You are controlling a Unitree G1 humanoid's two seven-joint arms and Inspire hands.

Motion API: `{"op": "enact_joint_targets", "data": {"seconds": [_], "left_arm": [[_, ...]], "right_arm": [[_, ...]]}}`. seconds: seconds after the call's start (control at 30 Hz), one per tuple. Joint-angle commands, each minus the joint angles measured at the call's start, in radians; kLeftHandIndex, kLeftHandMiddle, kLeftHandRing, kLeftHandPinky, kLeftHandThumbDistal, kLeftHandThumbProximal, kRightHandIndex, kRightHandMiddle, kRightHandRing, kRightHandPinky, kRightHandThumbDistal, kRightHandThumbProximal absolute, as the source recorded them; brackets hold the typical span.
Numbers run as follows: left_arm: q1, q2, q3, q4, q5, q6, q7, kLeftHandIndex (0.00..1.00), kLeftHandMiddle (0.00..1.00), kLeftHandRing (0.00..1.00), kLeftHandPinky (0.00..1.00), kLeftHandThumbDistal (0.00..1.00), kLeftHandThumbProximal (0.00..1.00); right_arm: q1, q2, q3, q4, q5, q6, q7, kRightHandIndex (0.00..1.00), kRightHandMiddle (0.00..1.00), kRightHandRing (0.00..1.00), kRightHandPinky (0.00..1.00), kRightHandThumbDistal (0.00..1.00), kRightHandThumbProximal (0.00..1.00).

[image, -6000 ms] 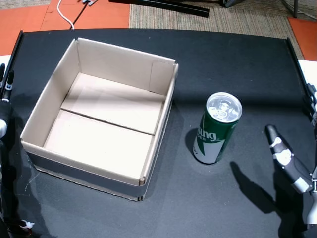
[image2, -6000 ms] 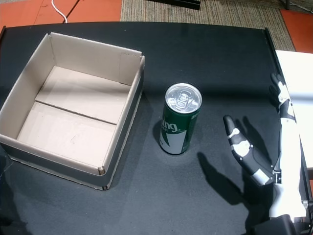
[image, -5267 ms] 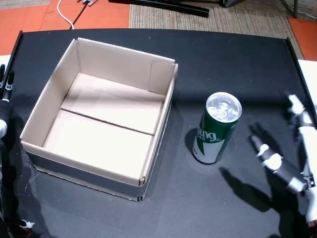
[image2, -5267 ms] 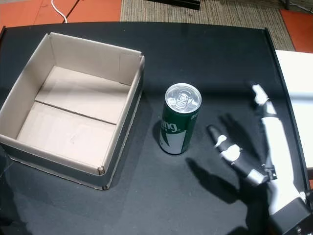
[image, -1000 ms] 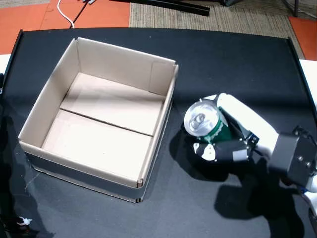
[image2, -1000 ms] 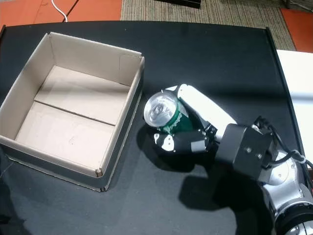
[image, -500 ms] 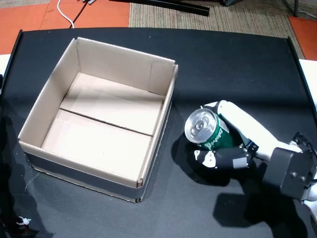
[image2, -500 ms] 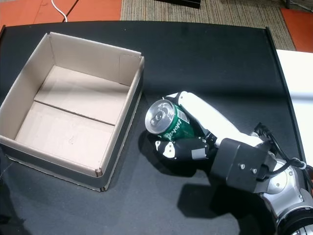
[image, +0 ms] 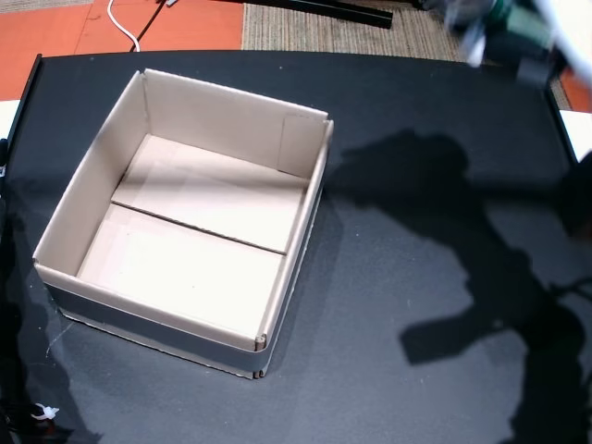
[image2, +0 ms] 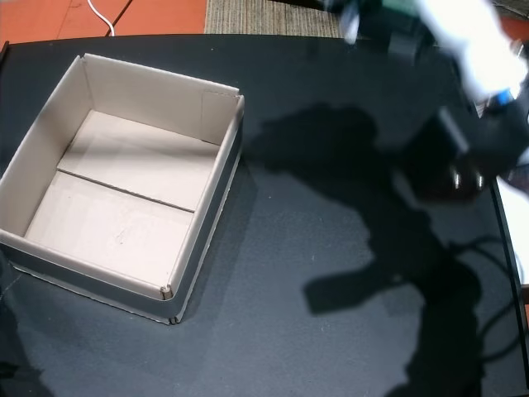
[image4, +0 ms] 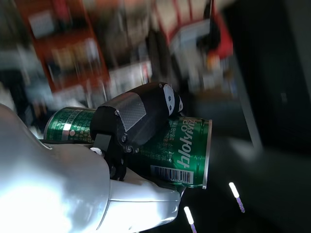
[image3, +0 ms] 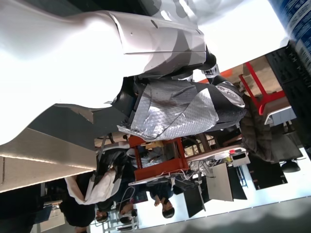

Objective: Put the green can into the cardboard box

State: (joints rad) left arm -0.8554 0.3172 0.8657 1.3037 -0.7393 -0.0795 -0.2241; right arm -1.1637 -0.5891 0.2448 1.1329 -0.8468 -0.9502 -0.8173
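Black desk [image: 416,305] holds the open cardboard box [image: 185,213], and high up past the box's far right corner the right robot hand [image4: 131,131] wraps tight around the green can [image4: 180,150], probably lifting it to clear the box wall.

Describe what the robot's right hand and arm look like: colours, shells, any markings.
In the right wrist view, the right hand has a smooth glossy white shell and a black carbon-weave finger segment with white oval pads. In the head views the arm is a motion-blurred white-and-black shape. No markings are legible.
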Motion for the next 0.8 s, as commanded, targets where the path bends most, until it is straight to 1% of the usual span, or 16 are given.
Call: {"op": "enact_joint_targets", "data": {"seconds": [0.0, 0.03, 0.07, 0.1, 0.13, 0.23, 0.27, 0.37, 0.47, 0.5, 0.53, 0.57, 0.6, 0.63, 0.73, 0.77], "left_arm": [[-0.006, -0.009, -0.012, 0.008, 0.017, -0.015, -0.001, 0.32, 0.36, 0.48, 0.76, 0.0, 0.85], [-0.008, -0.01, -0.013, 0.008, 0.018, -0.018, 0.005, 0.34, 0.36, 0.49, 0.77, 0.0, 0.85], [-0.01, -0.012, -0.016, 0.008, 0.02, -0.021, 0.008, 0.36, 0.38, 0.49, 0.78, 0.0, 0.86], [-0.01, -0.014, -0.017, 0.008, 0.02, -0.023, 0.008, 0.37, 0.39, 0.5, 0.79, 0.0, 0.86], [-0.01, -0.015, -0.018, 0.008, 0.019, -0.023, 0.003, 0.38, 0.39, 0.5, 0.79, 0.0, 0.87], [-0.007, -0.016, -0.02, 0.008, 0.015, -0.023, -0.009, 0.37, 0.38, 0.5, 0.79, 0.0, 0.88], [-0.007, -0.017, -0.022, 0.009, 0.015, -0.025, -0.007, 0.36, 0.38, 0.49, 0.78, 0.0, 0.88], [-0.009, -0.02, -0.026, 0.008, 0.016, -0.029, -0.004, 0.35, 0.4, 0.49, 0.79, 0.0, 0.88], [-0.007, -0.023, -0.032, 0.008, 0.018, -0.031, -0.01, 0.35, 0.39, 0.48, 0.78, 0.0, 0.89], [-0.007, -0.023, -0.032, 0.008, 0.016, -0.03, -0.013, 0.34, 0.39, 0.49, 0.78, 0.0, 0.89], [-0.007, -0.024, -0.032, 0.008, 0.015, -0.029, -0.018, 0.33, 0.39, 0.49, 0.77, 0.0, 0.89], [-0.006, -0.025, -0.033, 0.008, 0.014, -0.029, -0.021, 0.33, 0.39, 0.5, 0.77, 0.0, 0.89], [-0.006, -0.026, -0.033, 0.009, 0.014, -0.03, -0.02, 0.33, 0.38, 0.49, 0.76, 0.0, 0.89], [-0.007, -0.028, -0.032, 0.009, 0.014, -0.032, -0.015, 0.32, 0.37, 0.48, 0.75, 0.0, 0.88], [-0.007, -0.033, -0.03, 0.009, 0.011, -0.034, -0.015, 0.33, 0.36, 0.47, 0.76, 0.0, 0.85], [-0.005, -0.034, -0.03, 0.008, 0.01, -0.031, -0.022, 0.34, 0.37, 0.47, 0.76, 0.0, 0.85]], "right_arm": [[-0.17, -0.037, 0.024, -0.004, -0.05, 0.039, -0.18, 0.0, 0.0, 0.0, 0.19, 0.44, 0.21], [-0.201, -0.035, 0.032, 0.009, -0.058, 0.046, -0.213, 0.0, 0.0, 0.0, 0.19, 0.42, 0.22], [-0.23, -0.031, 0.038, 0.023, -0.059, 0.05, -0.234, 0.0, 0.0, 0.0, 0.21, 0.36, 0.25], [-0.252, -0.027, 0.044, 0.036, -0.058, 0.053, -0.249, 0.0, 0.0, 0.0, 0.21, 0.34, 0.27], [-0.271, -0.017, 0.04, 0.049, -0.039, 0.048, -0.241, 0.0, 0.0, 0.0, 0.21, 0.36, 0.28], [-0.32, 0.011, 0.039, 0.08, 0.001, 0.022, -0.21, 0.0, 0.0, 0.0, 0.21, 0.45, 0.23], [-0.333, 0.017, 0.044, 0.089, 0.007, 0.015, -0.201, 0.0, 0.0, 0.0, 0.2, 0.44, 0.22], [-0.375, 0.046, 0.063, 0.111, 0.019, 0.025, -0.143, 0.0, 0.0, 0.0, 0.2, 0.48, 0.19], [-0.402, 0.091, 0.06, 0.13, 0.053, 0.021, -0.038, 0.0, 0.0, 0.0, 0.23, 0.42, 0.14], [-0.41, 0.111, 0.062, 0.135, 0.062, 0.019, -0.006, 0.0, 0.0, 0.0, 0.23, 0.43, 0.11], [-0.417, 0.134, 0.066, 0.139, 0.067, 0.021, 0.02, 0.0, 0.0, 0.0, 0.24, 0.43, 0.11], [-0.422, 0.152, 0.068, 0.142, 0.071, 0.024, 0.04, 0.0, 0.0, 0.0, 0.24, 0.44, 0.13], [-0.427, 0.181, 0.07, 0.148, 0.078, 0.026, 0.073, 0.0, 0.0, 0.0, 0.25, 0.43, 0.17], [-0.432, 0.213, 0.073, 0.152, 0.084, 0.029, 0.105, 0.0, 0.0, 0.0, 0.26, 0.42, 0.17], [-0.444, 0.305, 0.093, 0.161, 0.1, 0.034, 0.217, 0.0, 0.0, 0.02, 0.29, 0.42, 0.07], [-0.448, 0.337, 0.106, 0.163, 0.102, 0.039, 0.261, 0.02, 0.03, 0.06, 0.29, 0.41, 0.08]]}}
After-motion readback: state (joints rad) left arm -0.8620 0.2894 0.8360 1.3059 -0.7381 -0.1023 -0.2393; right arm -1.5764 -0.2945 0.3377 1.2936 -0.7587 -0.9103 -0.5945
